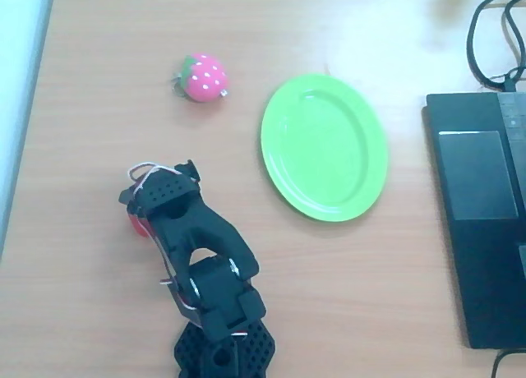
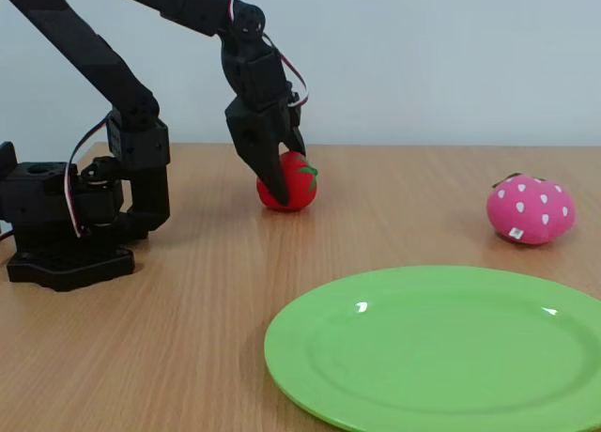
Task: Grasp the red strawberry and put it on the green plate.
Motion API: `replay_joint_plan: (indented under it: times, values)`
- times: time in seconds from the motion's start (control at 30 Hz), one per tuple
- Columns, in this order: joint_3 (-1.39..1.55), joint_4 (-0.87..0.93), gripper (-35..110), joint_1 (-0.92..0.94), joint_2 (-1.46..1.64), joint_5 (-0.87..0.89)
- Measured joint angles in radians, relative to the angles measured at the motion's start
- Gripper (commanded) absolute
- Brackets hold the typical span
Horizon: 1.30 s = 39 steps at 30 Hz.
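Observation:
The red strawberry [image 2: 299, 183] rests on the wooden table with its green cap facing right in the fixed view. From overhead only a red sliver [image 1: 134, 225] of it shows under the black arm. My gripper [image 2: 282, 190] is lowered around it: one dark finger [image 2: 271, 174] crosses its front left side and the other is hidden behind it. How tightly the jaws hold it is not visible. The green plate [image 1: 325, 146] lies empty to the right of the arm in the overhead view and fills the foreground of the fixed view [image 2: 441, 352].
A pink strawberry with white dots [image 1: 204, 76] sits beyond the arm, left of the plate, also visible in the fixed view [image 2: 530, 209]. A dark laptop [image 1: 481, 205] and cables [image 1: 493, 41] occupy the right edge. The arm's base [image 2: 66, 225] stands at the left.

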Motion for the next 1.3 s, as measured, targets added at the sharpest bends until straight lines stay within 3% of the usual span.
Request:
replay_joint_plan:
  times: [1.3]
  values:
    - [-0.018,-0.002,24,0.006,-0.014,0.020]
